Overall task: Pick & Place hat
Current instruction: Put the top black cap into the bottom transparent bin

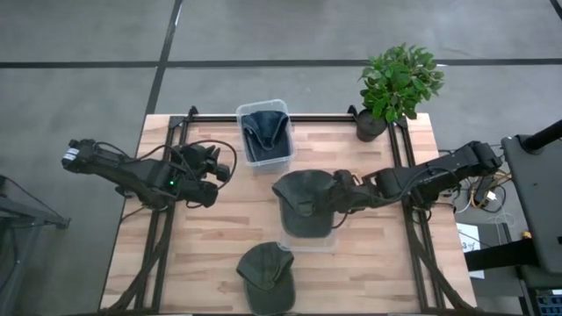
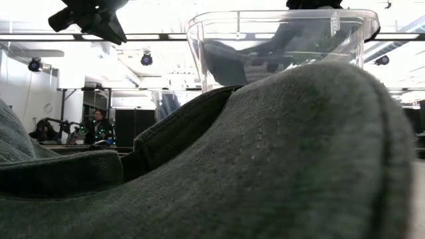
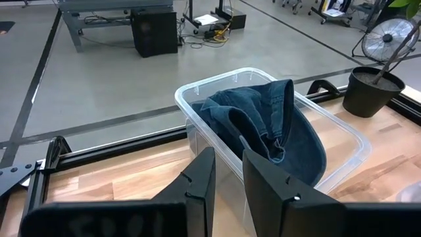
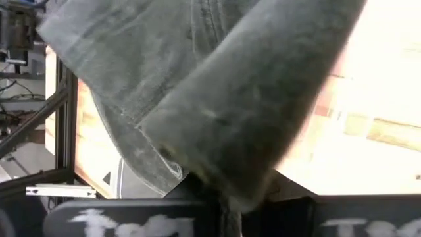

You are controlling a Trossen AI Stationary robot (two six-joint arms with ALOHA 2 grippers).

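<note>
Right gripper [image 1: 338,195] at table centre, fingers clamped on the edge of a grey-green hat [image 1: 303,204]; right wrist view shows the hat's fabric [image 4: 197,85] pinched between the fingers and filling most of the picture. Hat hangs/rests directly ahead of the gripper, over a clear plastic bin [image 1: 307,239] whose near rim peeks out just beneath it. From the low view the same bin [image 2: 279,46] stands behind a second hat, hat and gripper dim through its wall.

Second grey-green hat [image 1: 266,276] lies flat on the wooden table [image 1: 369,272], beyond the held hat toward the front edge, apart from the bin; it fills the low view foreground [image 2: 265,166].

Left gripper [image 1: 211,167] hovers at the left side of the table, well apart from the right gripper, fingers [image 3: 200,181] slightly apart, holding nothing. Just ahead of it: another clear bin [image 3: 197,99] with a blue denim hat [image 3: 263,125] inside, at the table's back edge [image 1: 264,133].

Farther off, a potted plant [image 1: 395,88] at the back right corner, near the right arm. Person seated in the room behind [image 2: 99,126].
</note>
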